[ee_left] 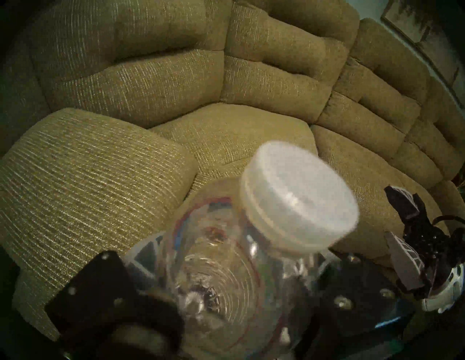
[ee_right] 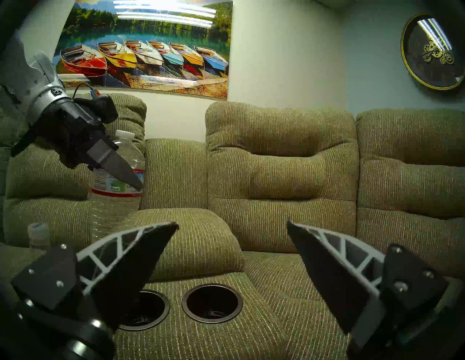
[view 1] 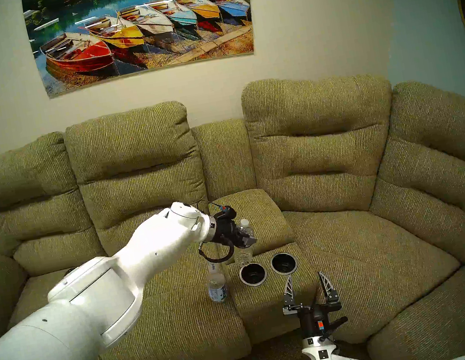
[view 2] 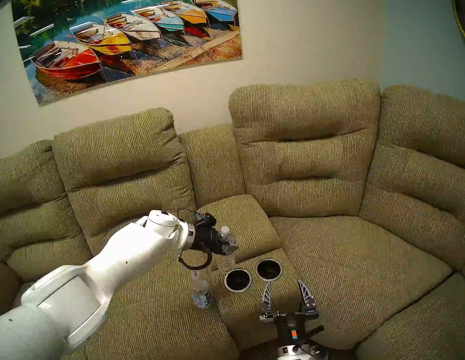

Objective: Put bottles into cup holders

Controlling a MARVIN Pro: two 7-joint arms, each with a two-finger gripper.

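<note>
- An olive-green sofa (view 1: 314, 161) fills the scene; its centre console (view 1: 263, 298) carries the two cup holders side by side.
- A painting of rowing boats (view 1: 141, 25) hangs on the wall behind, and a round gold-rimmed wall piece (ee_right: 431, 51) is seen to the right of it.
- The padded armrest lid (ee_right: 191, 241) rises directly behind the holders.
- The left cup holder (view 1: 253, 274) and the right cup holder (view 1: 283, 263) are both seen with dark, unfilled interiors.
- The left hand (view 1: 245, 235) is clamped on the held bottle (view 1: 245, 254), gripped around its upper body and label.
- The held bottle is kept upright, long axis vertical, white cap (ee_left: 299, 198) upward; its base hangs just above and slightly behind the left cup holder, clear of the rim.
- In the right wrist view a red band and pale label are shown on the held bottle (ee_right: 117, 186), partly covered by a finger (ee_right: 118, 168).
- The second bottle (view 1: 217, 284) stands upright on the seat cushion just left of the console, cap up, its blue-printed label facing forward, untouched.
- The right hand (view 1: 306, 282) is held with its fingers spread apart and nothing between them, near the front of the console, pointing toward the holders.
</note>
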